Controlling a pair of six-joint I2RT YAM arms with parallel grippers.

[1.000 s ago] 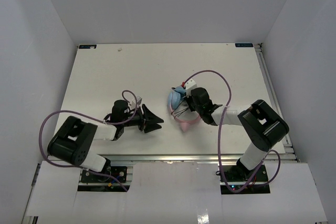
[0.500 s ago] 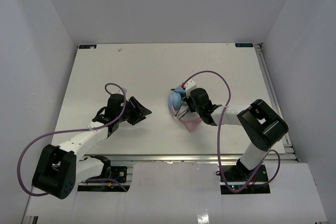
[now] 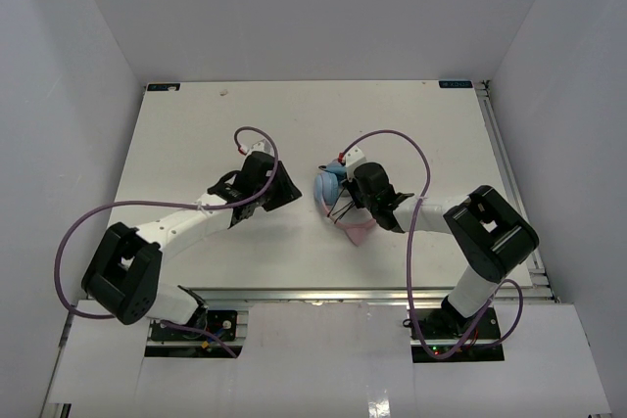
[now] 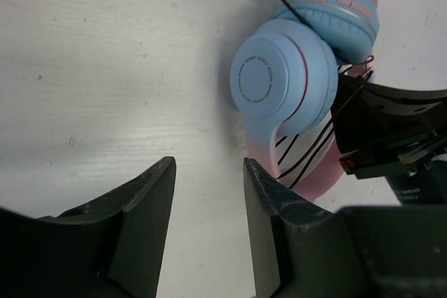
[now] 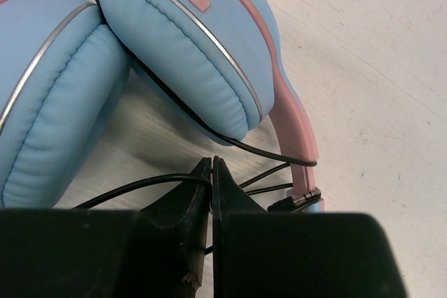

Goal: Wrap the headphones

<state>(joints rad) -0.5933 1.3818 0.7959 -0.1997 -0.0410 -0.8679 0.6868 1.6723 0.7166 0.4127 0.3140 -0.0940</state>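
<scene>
arm links [image 3: 181,230] white | joints [image 3: 487,227] black | cables [image 3: 397,133] purple | left tool [image 4: 209,172], right tool [image 5: 211,165] black
</scene>
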